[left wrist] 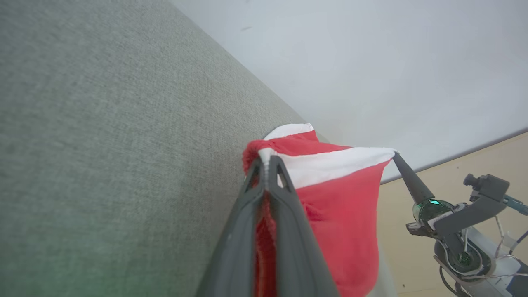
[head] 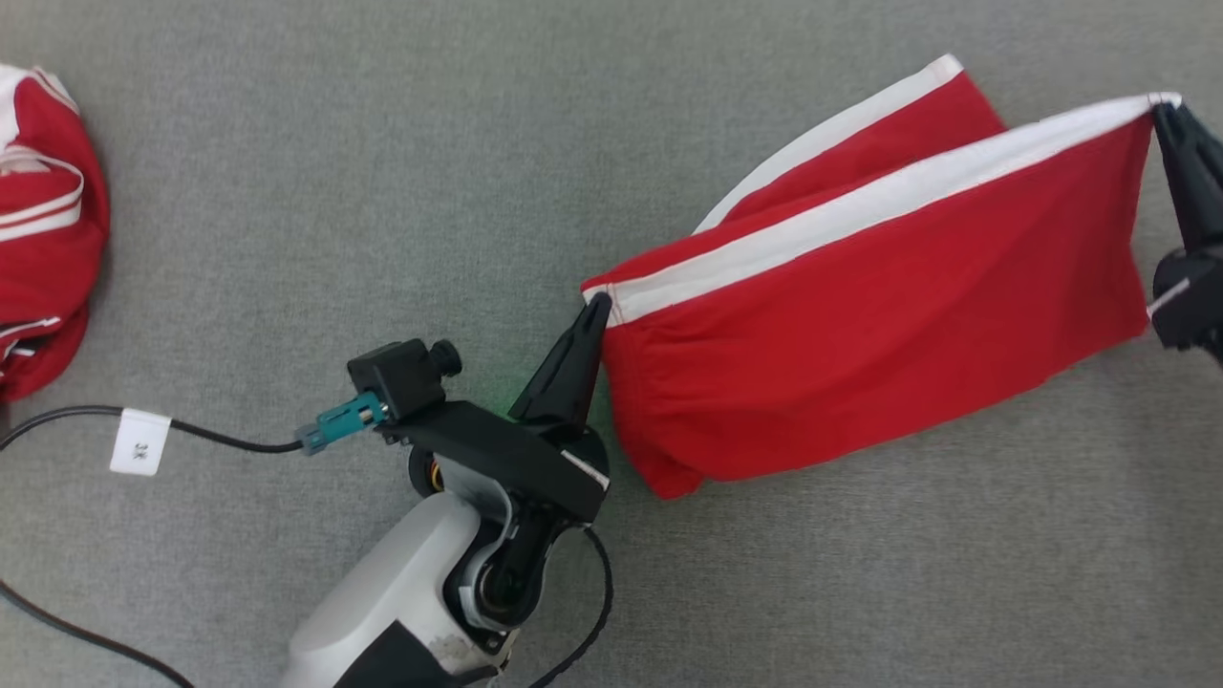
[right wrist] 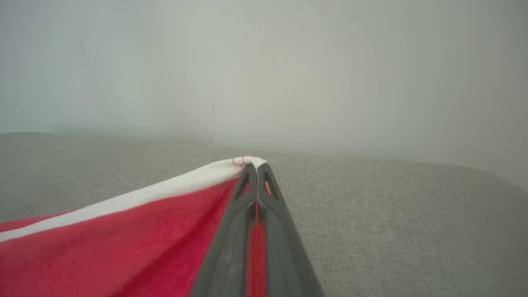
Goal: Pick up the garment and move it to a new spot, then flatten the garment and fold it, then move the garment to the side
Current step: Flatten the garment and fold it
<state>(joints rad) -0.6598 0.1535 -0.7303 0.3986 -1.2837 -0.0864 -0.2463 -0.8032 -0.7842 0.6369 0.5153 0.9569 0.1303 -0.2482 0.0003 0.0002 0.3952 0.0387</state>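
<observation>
The red garment [head: 860, 334] with its white band is held stretched above the grey cloth surface [head: 334, 143], right of centre; the left gripper [head: 598, 304] is clamped on its left corner; the right gripper [head: 1162, 109] pinches the far right corner.

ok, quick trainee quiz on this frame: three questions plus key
1. True or false: the left tool is open, clear of the red garment.
2. The right tool grips: A) a corner of the white band, B) the red bottom edge, C) the cable.
3. Fill in: the second red-and-white garment lies at the head view's ___ edge.
Key: 1 false, it is shut on the band's other corner; 2 A; 3 left.
</observation>
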